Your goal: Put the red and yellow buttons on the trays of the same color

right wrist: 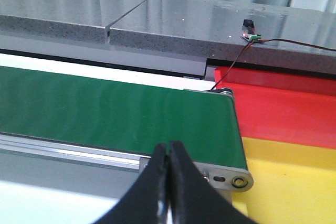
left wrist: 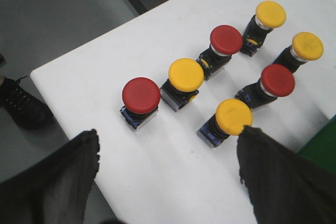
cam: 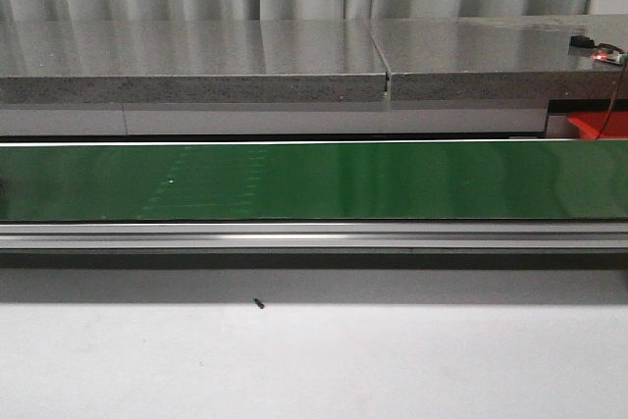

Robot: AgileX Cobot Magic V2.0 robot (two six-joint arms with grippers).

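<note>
Grey curtains back a stone ledge (cam: pixel 294 56) above the green conveyor belt (cam: pixel 314 182). Seven buttons stand near a corner of the white table (left wrist: pixel 157 182): three red buttons (left wrist: pixel 141 94), four yellow buttons (left wrist: pixel 186 74). Left gripper (left wrist: pixel 168 182) is spread wide, empty. Right gripper (right wrist: pixel 169 182) is pressed closed, empty, beside the belt end, near the red tray (right wrist: pixel 283 108) and yellow tray (right wrist: pixel 294 182).

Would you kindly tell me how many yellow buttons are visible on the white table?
4: one far, one beside it, one mid-row, one nearest the left pincer. None look hidden.

Seven buttons (left wrist: pixel 210 72), four yellow, three red, stand apparently upright; red tray (right wrist: pixel 283 111) adjoins yellow tray (right wrist: pixel 294 182).
</note>
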